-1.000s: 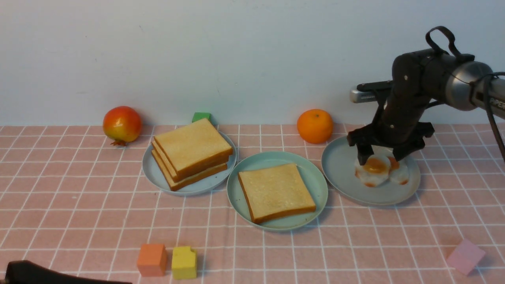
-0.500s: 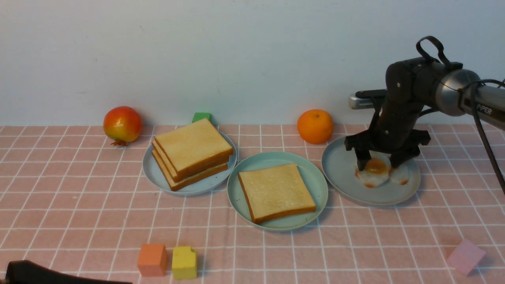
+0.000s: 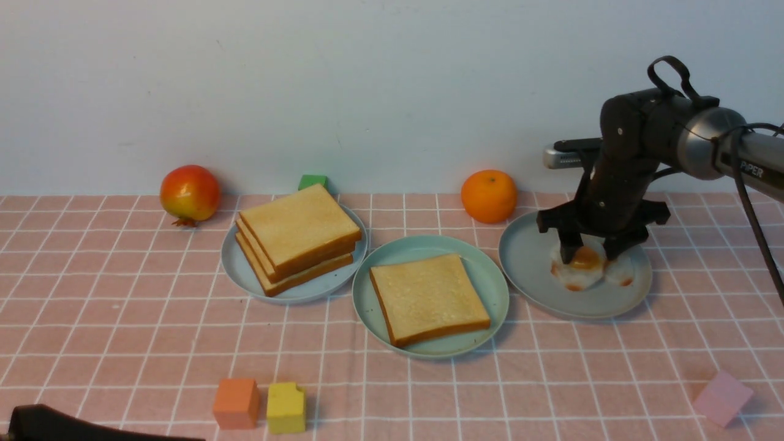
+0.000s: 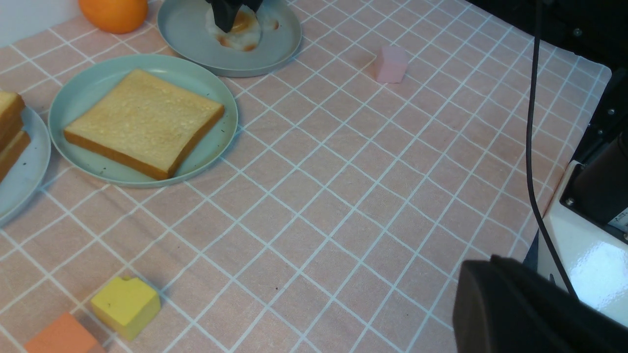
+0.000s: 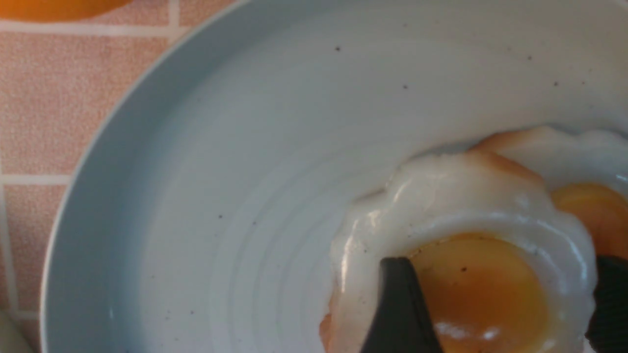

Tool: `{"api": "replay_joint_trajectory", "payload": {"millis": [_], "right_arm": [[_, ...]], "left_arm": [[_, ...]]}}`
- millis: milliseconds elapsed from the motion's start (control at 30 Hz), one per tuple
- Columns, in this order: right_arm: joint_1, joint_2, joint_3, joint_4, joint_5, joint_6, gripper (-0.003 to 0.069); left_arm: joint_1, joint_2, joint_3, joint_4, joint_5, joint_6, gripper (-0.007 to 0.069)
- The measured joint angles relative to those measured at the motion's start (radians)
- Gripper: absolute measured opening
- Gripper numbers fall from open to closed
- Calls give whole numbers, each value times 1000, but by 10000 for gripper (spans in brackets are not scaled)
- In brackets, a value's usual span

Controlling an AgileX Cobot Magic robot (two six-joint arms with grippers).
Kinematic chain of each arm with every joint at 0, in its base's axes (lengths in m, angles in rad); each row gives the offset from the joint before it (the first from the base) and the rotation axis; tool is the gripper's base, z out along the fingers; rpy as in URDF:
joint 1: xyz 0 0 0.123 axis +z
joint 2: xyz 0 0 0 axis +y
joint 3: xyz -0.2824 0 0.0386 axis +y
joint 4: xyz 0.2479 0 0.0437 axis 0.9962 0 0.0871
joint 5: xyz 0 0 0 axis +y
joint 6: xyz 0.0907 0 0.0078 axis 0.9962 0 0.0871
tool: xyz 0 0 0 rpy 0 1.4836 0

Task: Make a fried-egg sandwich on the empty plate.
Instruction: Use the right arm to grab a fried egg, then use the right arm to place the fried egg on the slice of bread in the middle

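Note:
One toast slice point(image 3: 429, 297) lies on the mint-green plate point(image 3: 422, 246), also seen in the left wrist view as toast point(image 4: 142, 122) on that plate point(image 4: 98, 78). Two fried eggs sit on the grey-blue plate point(image 3: 533, 269) at the right. My right gripper point(image 3: 591, 254) is down on the nearer fried egg point(image 3: 576, 278). In the right wrist view the gripper point(image 5: 503, 267) stands open, with one finger point(image 5: 400, 314) on the white and the other at the egg's far edge, the yolk point(image 5: 481, 289) between them. My left gripper point(image 4: 478, 279) is shut and empty, held well above the table at the near left.
Three stacked toast slices point(image 3: 297, 236) rest on another grey-blue plate point(image 3: 242, 269). A red fruit point(image 3: 190, 193), a green block point(image 3: 312, 181) and an orange point(image 3: 489, 196) line the back wall. Orange point(image 3: 236, 403), yellow point(image 3: 285, 407) and pink point(image 3: 723, 398) blocks lie near the front.
My right gripper has sunk onto the nearer egg and its jaws have narrowed around the yolk. The left arm has not moved.

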Motion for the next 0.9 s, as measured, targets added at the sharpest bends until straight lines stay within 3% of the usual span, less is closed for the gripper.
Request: {"api": "replay_joint_trajectory", "payload": {"millis": [667,900], "right_arm": [[0,-124,10,-18,27,-23,475],[58,-189,17,164,104,-140,475]], "left_arm": [[0,0,0,0,11,0,12],[0,0,0,0,12,1,12]]}}
